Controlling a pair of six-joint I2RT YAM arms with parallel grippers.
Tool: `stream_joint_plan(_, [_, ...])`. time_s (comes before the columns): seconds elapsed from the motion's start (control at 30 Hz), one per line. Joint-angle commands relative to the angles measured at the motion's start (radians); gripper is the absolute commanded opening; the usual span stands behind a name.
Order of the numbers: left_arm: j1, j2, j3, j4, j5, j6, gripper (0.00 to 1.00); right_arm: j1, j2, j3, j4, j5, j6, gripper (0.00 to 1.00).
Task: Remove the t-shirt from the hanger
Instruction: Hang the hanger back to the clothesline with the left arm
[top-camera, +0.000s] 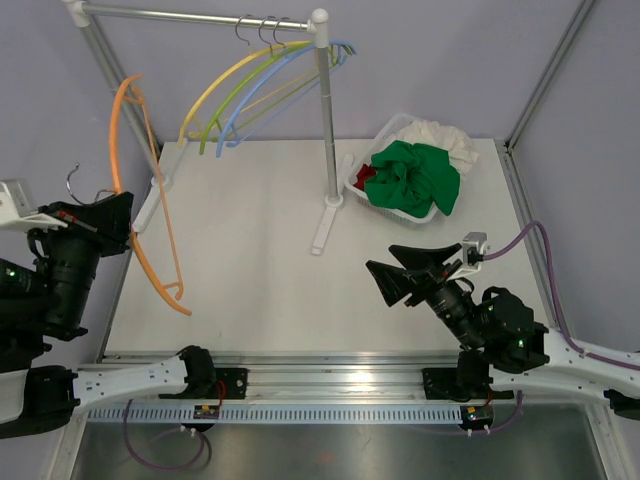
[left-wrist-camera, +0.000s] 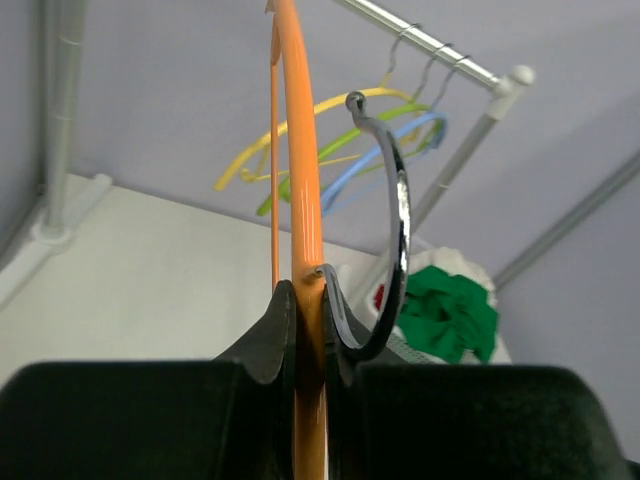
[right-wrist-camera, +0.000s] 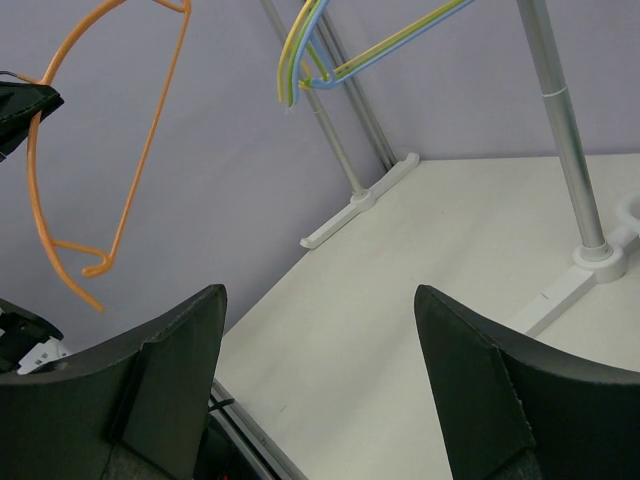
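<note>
Top external view puts the green t-shirt (top-camera: 415, 180) off the hanger, crumpled in a white basket (top-camera: 400, 214) at the far right of the worktop (top-camera: 250, 260). It lies on top of the pile. I see a white cloth (top-camera: 445, 137) behind it on the far side and a bit of red fabric (top-camera: 367, 178) at its left edge.

On the left wrist camera, the orange hanger (left-wrist-camera: 305, 200) is bare and stands upright. My left gripper (left-wrist-camera: 308, 310) is clamped tight on it just below the neck, with one finger pressed against each side. Its dark metal hook (left-wrist-camera: 403, 220) curves round to the right of the fingers and hangs on nothing. From above, I see the hanger held in the air over the left edge of the worktop, well apart from the basket.

My right gripper (top-camera: 379, 256) is held well up on the near right, pointing left across the worktop. Its jaws are spread wide and I see only bare surface between them. It is near the basket but not touching it.

Beyond all this, a clothes rack stands at the far side. Its upright post (top-camera: 325, 110) rises just left of the basket. Three more hangers (top-camera: 300, 55), yellow, green and blue, hang from the rail (top-camera: 200, 15), and none carries a garment.
</note>
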Motion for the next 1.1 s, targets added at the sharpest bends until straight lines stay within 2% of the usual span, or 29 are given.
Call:
stream_joint_plan(0.0, [-0.003, 0.052, 0.034, -0.072, -0.203, 0.073, 0.00, 0.007, -0.019, -0.004, -0.006, 0.017, -0.015, 0.83])
stream_joint_plan(0.03, [-0.003, 0.054, 0.023, -0.036, -0.212, 0.124, 0.00, 0.007, -0.022, -0.004, -0.008, 0.015, -0.015, 0.83])
stream_joint_plan(0.3, [-0.011, 0.109, 0.016, 0.021, -0.226, 0.248, 0.00, 0.009, -0.022, -0.006, -0.009, 0.000, -0.007, 0.83])
stream_joint_plan(0.4, [-0.011, 0.107, -0.059, 0.127, -0.238, 0.339, 0.00, 0.009, -0.017, -0.004, -0.008, -0.007, -0.004, 0.83])
stream_joint_plan(0.53, [-0.008, 0.094, -0.161, 0.383, -0.247, 0.532, 0.00, 0.007, -0.012, -0.003, -0.008, -0.013, -0.001, 0.83])
stream_joint_plan(0.67, [0.044, 0.118, -0.190, 0.382, -0.211, 0.532, 0.00, 0.007, -0.015, -0.004, -0.009, -0.019, 0.002, 0.83])
stream_joint_plan(0.77, [0.180, 0.173, -0.195, 0.265, -0.115, 0.421, 0.00, 0.009, -0.020, -0.004, -0.011, -0.025, 0.002, 0.83])
stream_joint_plan(0.8, [0.279, 0.184, -0.198, 0.244, -0.081, 0.369, 0.00, 0.007, -0.022, -0.004, -0.012, -0.025, 0.002, 0.83])
stream_joint_plan(0.83, [0.334, 0.181, -0.216, 0.247, -0.038, 0.348, 0.00, 0.009, -0.025, -0.006, -0.017, -0.025, 0.002, 0.83])
stream_joint_plan(0.87, [0.453, 0.175, -0.224, 0.254, 0.089, 0.330, 0.00, 0.007, -0.025, -0.006, -0.019, -0.025, 0.002, 0.83])
stream_joint_plan(0.93, [0.580, 0.193, -0.222, 0.239, 0.223, 0.272, 0.00, 0.009, -0.032, -0.009, -0.026, -0.022, 0.002, 0.83])
stream_joint_plan(0.97, [0.643, 0.215, -0.193, 0.216, 0.357, 0.261, 0.00, 0.007, -0.038, -0.012, -0.026, -0.019, 0.002, 0.83])
stream_joint_plan(1.0, [0.775, 0.271, -0.178, 0.183, 0.436, 0.208, 0.00, 0.007, -0.042, -0.013, -0.026, -0.020, 0.000, 0.83])
stream_joint_plan(1.03, [0.838, 0.297, -0.167, 0.179, 0.526, 0.187, 0.00, 0.009, -0.046, -0.016, -0.025, -0.020, 0.002, 0.83])
stream_joint_plan(1.07, [0.939, 0.323, -0.153, 0.181, 0.687, 0.167, 0.00, 0.007, -0.049, -0.019, -0.022, -0.019, 0.002, 0.83])
